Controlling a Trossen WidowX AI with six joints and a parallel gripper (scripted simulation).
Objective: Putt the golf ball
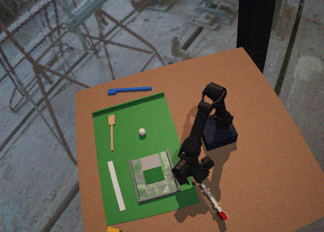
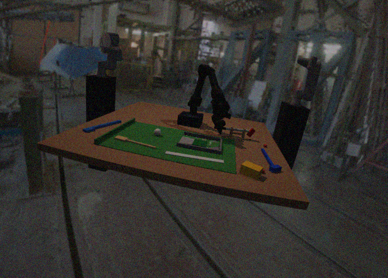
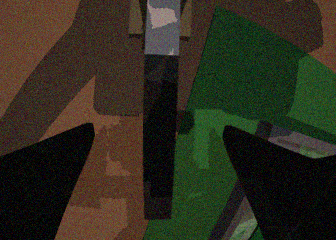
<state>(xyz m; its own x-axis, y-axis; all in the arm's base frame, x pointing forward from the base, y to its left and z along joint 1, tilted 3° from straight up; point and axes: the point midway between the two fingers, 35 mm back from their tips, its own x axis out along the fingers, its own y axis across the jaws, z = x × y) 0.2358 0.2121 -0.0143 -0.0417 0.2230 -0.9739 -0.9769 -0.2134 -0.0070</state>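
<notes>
The putt had not been played: the white round golf ball rested on the flat green mat, in front of the grey-railed ramp. The raised green, a dark green patch within the ramp's rails, had no ball on it.

The red-headed putter, with its pale shaft and black grip, was near the ramp's corner on the side away from the ball. It lay across a small tan stand, its head pointing away from the ramp. The black parallel-jaw gripper was beside that same corner, its 2 fingers spread wide and clasping nothing; in the wrist view the putter's grip ran between them, with space on both sides.

So 0 of the task's 2 parts, pickup and putt, looked complete, though the approach seemed nearly finished. Closing on the grip, lifting the putter off its stand, carrying it past the ramp to behind the ball and striking uphill were left.
</notes>
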